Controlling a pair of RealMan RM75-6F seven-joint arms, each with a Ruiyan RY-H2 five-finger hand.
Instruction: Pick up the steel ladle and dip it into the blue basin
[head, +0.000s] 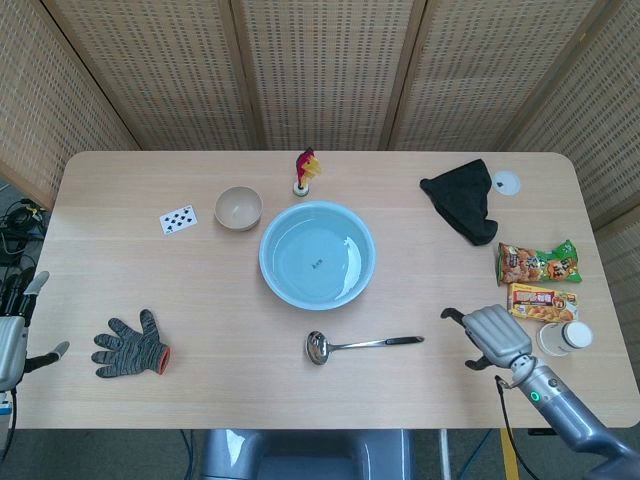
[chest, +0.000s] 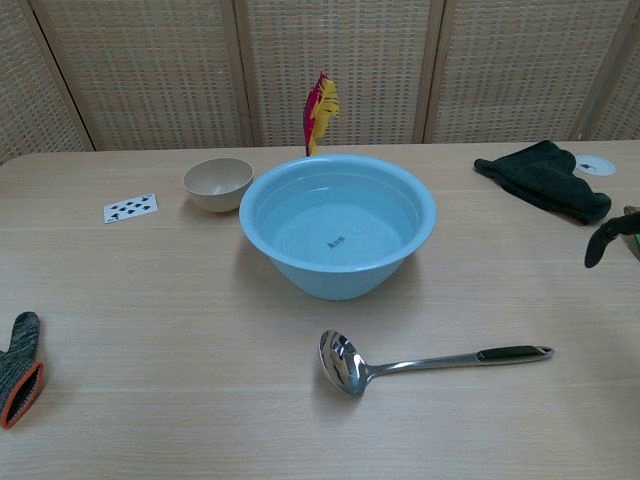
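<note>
basin (head: 317, 255) 1 | ladle (head: 360, 345) 1 | bowl (head: 238, 208) 1 | snack packets (head: 538, 264) 2 | glove 1 | playing card (head: 178, 219) 1

no text is legible; the playing card (head: 178, 219) shows spade pips.

Head view looks steeply down on the whole desk (head: 120, 200); chest view sits low at the near edge, sharing the desk's middle.
</note>
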